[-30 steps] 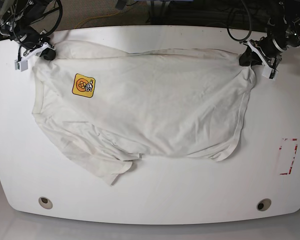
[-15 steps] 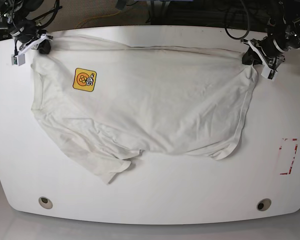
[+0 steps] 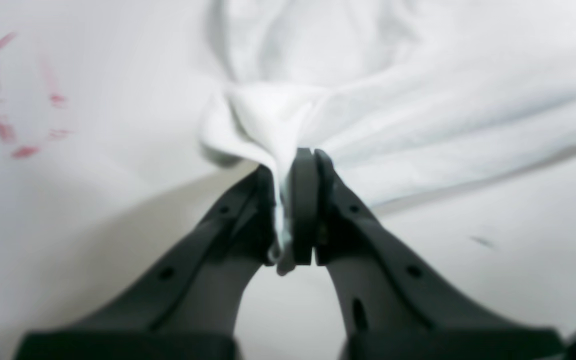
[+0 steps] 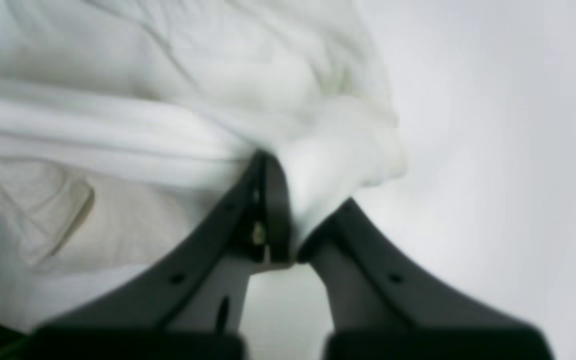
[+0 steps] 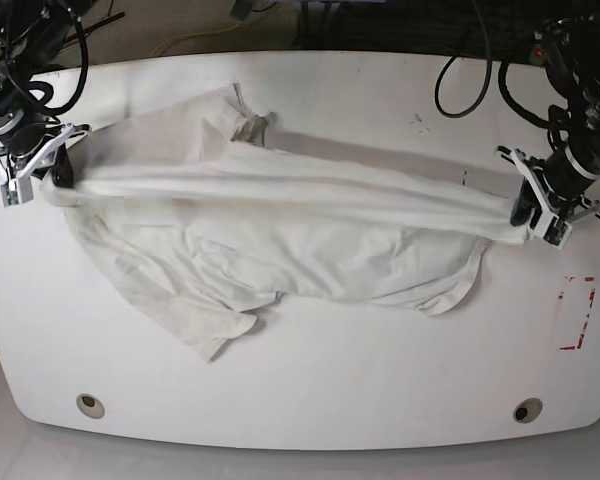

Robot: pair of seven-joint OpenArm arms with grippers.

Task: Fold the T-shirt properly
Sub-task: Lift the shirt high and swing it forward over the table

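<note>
Base view: both pincers, left & right, clamped on shirt edge, stretched between them over surface. First fold underway; rest undone.

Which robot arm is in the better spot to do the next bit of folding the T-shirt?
Neither alone, probably. The left gripper and right gripper each pinch an end of the T-shirt, with its edge stretched between them, so both likely carry it across together.

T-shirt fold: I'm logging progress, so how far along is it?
Early. Done: both corners are gripped, left gripper and right gripper shut on the T-shirt. In hand: its far edge is stretched between them over the body. Left: laying that fold flat; a rumpled sleeve and every further fold.
</note>
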